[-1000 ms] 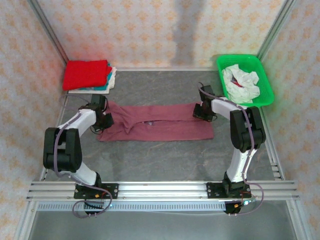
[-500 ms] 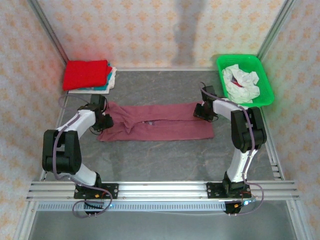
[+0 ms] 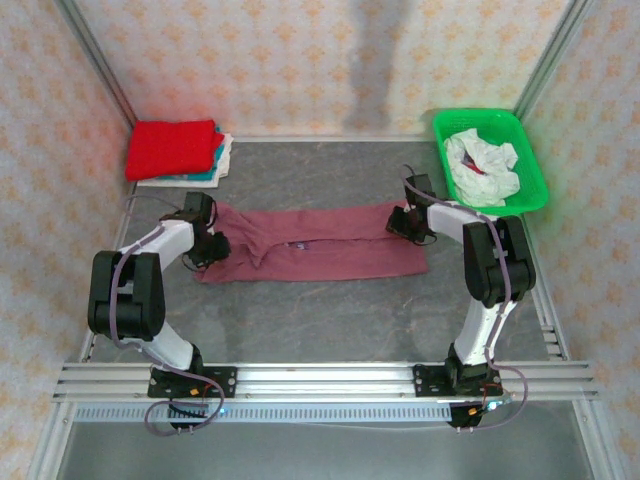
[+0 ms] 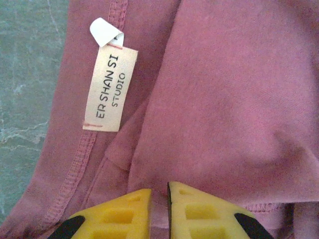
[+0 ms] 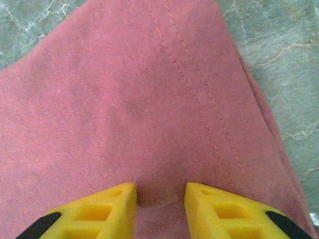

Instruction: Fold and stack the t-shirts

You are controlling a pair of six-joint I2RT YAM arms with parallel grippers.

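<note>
Maroon t-shirt (image 3: 320, 250) lies spread in a long band across the middle of the desk (image 3: 330, 320), running left to right between the two arms. From above, the left fingers (image 3: 212, 248) sit on its left end and the right fingers (image 3: 405, 222) on its far right corner, but that view is too distant to show how they stand. The left wrist camera fills this in: the left fingers (image 4: 148, 201) are drawn almost together, a thin ridge of maroon cloth caught in the slit between them, and just beyond lies a cream neck label (image 4: 109, 89) printed "ER SHAN SI STUDIO", sewn beside a stitched collar seam, with a smaller white tag (image 4: 105, 32) curled above it. The right wrist camera shows the right fingers (image 5: 124, 199) set a little apart and pressed into the cloth, which puckers into a dark crease between them, so they rest part open on the shirt near a double-stitched hem (image 5: 199, 99). Only the overhead view takes in the far left corner, where a folded red t-shirt (image 3: 172, 148) tops a stack over a teal t-shirt (image 3: 217, 152) and a white t-shirt (image 3: 170, 182), and the far right corner, where a green basket (image 3: 538, 170) holds crumpled white cloth (image 3: 480, 165).
</note>
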